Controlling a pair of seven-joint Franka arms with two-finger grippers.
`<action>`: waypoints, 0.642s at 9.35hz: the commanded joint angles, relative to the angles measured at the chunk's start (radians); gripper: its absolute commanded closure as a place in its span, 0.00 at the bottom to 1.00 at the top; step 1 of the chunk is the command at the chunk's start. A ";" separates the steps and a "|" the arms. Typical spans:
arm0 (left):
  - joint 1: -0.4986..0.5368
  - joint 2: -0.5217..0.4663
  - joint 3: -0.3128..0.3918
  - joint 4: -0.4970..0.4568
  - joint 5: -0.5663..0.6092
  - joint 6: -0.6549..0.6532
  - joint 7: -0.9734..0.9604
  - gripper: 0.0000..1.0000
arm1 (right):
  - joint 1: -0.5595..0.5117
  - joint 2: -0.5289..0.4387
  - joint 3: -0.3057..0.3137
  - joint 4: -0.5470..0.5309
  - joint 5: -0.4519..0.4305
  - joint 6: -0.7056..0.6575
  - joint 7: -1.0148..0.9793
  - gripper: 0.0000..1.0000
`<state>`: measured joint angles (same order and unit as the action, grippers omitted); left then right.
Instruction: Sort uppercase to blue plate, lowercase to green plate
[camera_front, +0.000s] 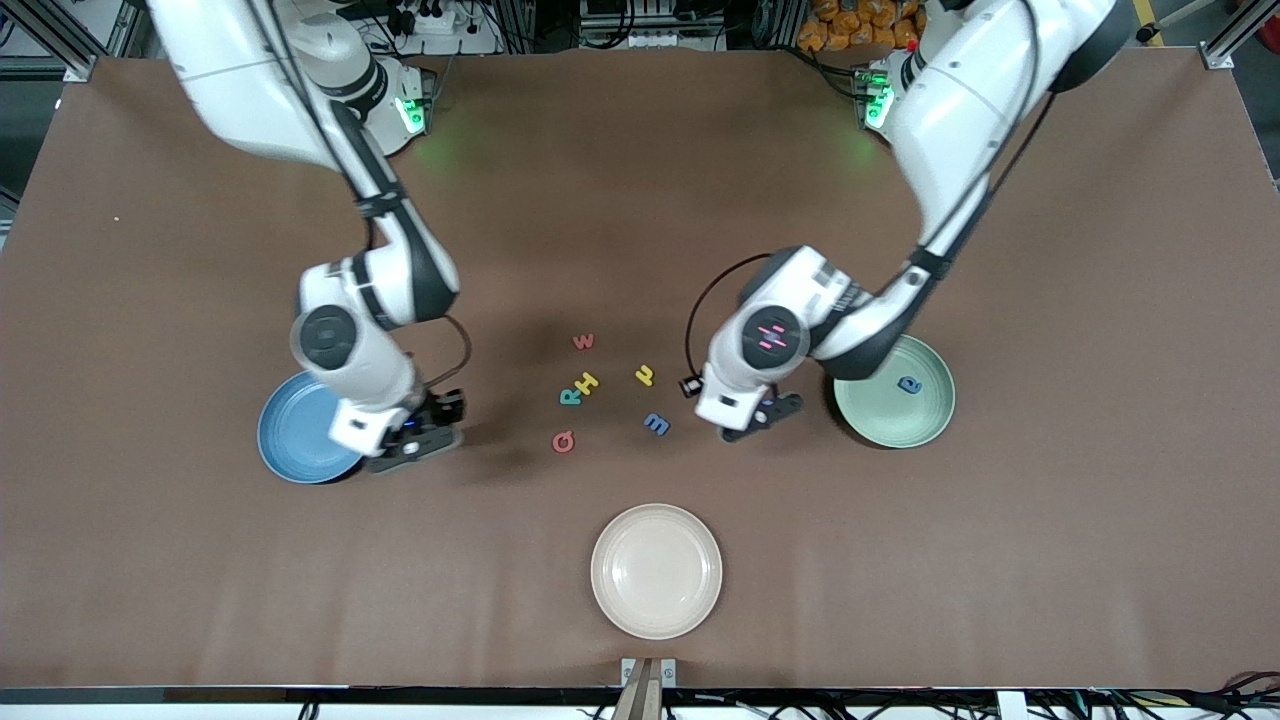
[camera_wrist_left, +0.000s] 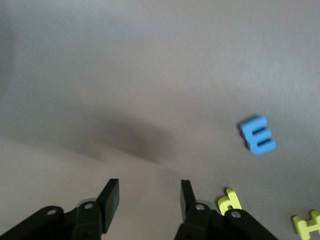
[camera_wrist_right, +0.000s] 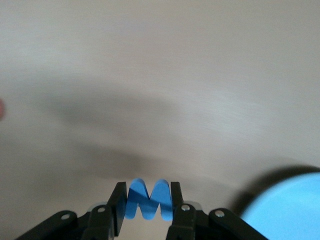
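Observation:
My right gripper (camera_wrist_right: 146, 194) is shut on the blue W (camera_wrist_right: 147, 202) and hangs beside the blue plate (camera_front: 295, 440), over the table toward the letters. My left gripper (camera_wrist_left: 150, 189) is open with nothing between its fingers. It hovers over bare table between the blue m (camera_front: 657, 424) and the green plate (camera_front: 880, 420), which holds the blue a (camera_front: 908, 385). Loose on the table lie the pinkish-red w (camera_front: 584, 342), yellow H (camera_front: 587, 383), teal R (camera_front: 569, 397), pinkish-red Q (camera_front: 564, 441) and yellow u shape (camera_front: 646, 376). The left wrist view shows the m (camera_wrist_left: 257, 135).
A cream-white plate (camera_front: 656, 570) sits near the table's front edge, nearer the camera than the cluster of letters. The brown table cloth (camera_front: 1050, 520) spreads wide around all three plates.

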<state>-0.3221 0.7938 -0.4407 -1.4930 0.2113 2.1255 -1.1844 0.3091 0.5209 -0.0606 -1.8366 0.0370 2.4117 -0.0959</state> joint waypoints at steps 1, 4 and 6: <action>-0.114 0.028 0.078 0.043 0.055 0.039 -0.075 0.40 | -0.091 -0.047 0.013 -0.023 -0.012 -0.048 -0.020 1.00; -0.240 0.100 0.158 0.112 0.060 0.085 -0.127 0.40 | -0.273 -0.038 0.015 -0.023 -0.011 -0.056 -0.256 1.00; -0.293 0.108 0.207 0.149 0.057 0.120 -0.142 0.39 | -0.301 -0.032 0.015 -0.024 -0.011 -0.057 -0.269 1.00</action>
<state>-0.5838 0.8805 -0.2602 -1.4072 0.2439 2.2373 -1.2947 0.0145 0.5020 -0.0650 -1.8463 0.0346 2.3607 -0.3641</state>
